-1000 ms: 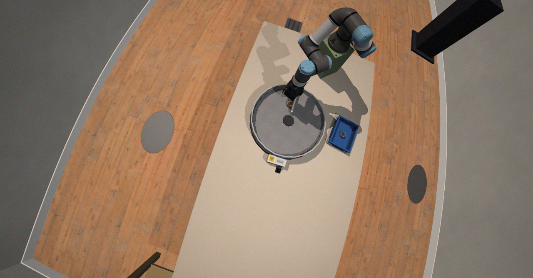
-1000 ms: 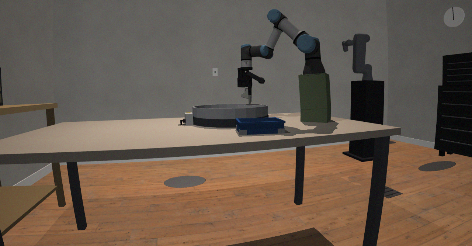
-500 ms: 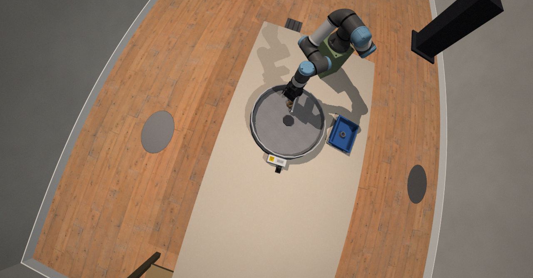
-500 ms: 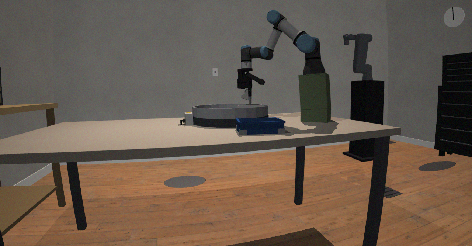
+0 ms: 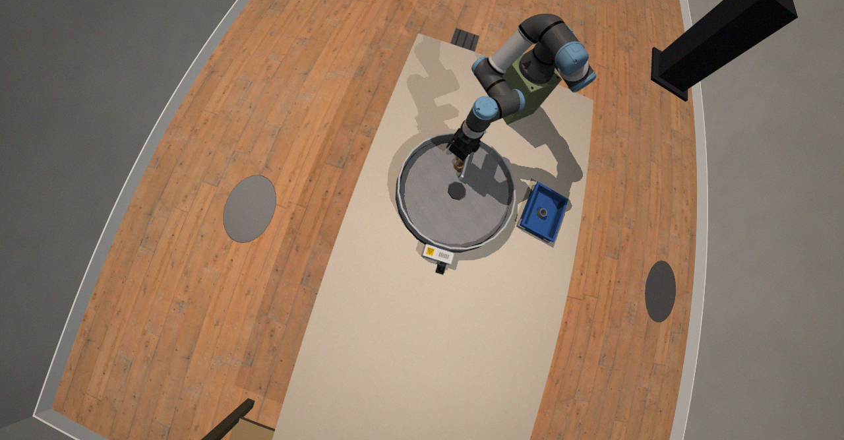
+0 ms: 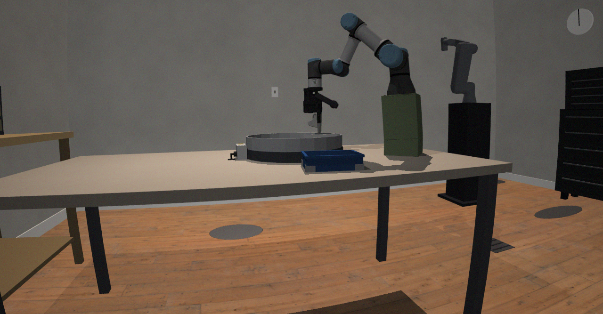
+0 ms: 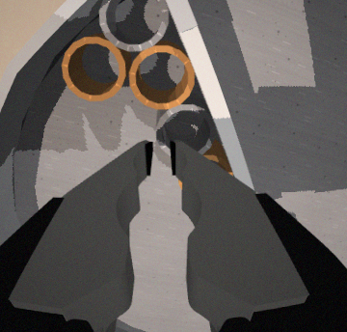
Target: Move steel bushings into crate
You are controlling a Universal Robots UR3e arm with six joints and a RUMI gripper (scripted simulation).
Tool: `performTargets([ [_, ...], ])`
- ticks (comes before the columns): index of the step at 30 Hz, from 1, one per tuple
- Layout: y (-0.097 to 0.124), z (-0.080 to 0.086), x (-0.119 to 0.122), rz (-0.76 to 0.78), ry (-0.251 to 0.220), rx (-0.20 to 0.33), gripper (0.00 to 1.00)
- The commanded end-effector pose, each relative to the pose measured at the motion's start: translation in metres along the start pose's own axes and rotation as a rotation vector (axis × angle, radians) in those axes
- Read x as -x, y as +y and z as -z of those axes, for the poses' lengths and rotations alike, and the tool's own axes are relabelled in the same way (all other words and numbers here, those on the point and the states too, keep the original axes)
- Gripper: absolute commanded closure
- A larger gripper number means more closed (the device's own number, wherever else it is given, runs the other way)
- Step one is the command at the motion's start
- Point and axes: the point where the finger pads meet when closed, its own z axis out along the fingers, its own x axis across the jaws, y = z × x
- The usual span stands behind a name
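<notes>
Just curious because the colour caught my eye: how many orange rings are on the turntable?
3. Two sit side by side; a third is mostly hidden by the claw. More may be hidden.

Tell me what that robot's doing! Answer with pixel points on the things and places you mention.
The robot arm (image 5: pixel 510 50) (image 6: pixel 370 38) is reaching into a big round tray (image 5: pixel 422 213) (image 6: pixel 290 144) (image 7: pixel 72 124) that has silver and orange rings. Its hand (image 5: pixel 457 163) (image 6: pixel 319 132) (image 7: pixel 161 144) is nearly closed beside a silver ring (image 7: pixel 179 108); I can't tell if it's gripping it. One ring (image 5: pixel 539 212) sits in the blue box (image 5: pixel 535 234) (image 6: pixel 332 162); the job needs two silver ones there.
</notes>
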Motion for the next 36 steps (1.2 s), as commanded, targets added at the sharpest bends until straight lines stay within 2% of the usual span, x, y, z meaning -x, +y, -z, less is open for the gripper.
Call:
performTargets([
  [1, 0.001, 0.001, 0.0, 0.0, -0.001, 0.002, 0.94],
  [14, 0.001, -0.001, 0.0, 0.0, -0.001, 0.002, 0.94],
  [30, 0.001, -0.021, 0.0, 0.0, -0.001, 0.002, 0.94],
  [36, 0.001, -0.023, 0.0, 0.0, -0.001, 0.002, 0.94],
])
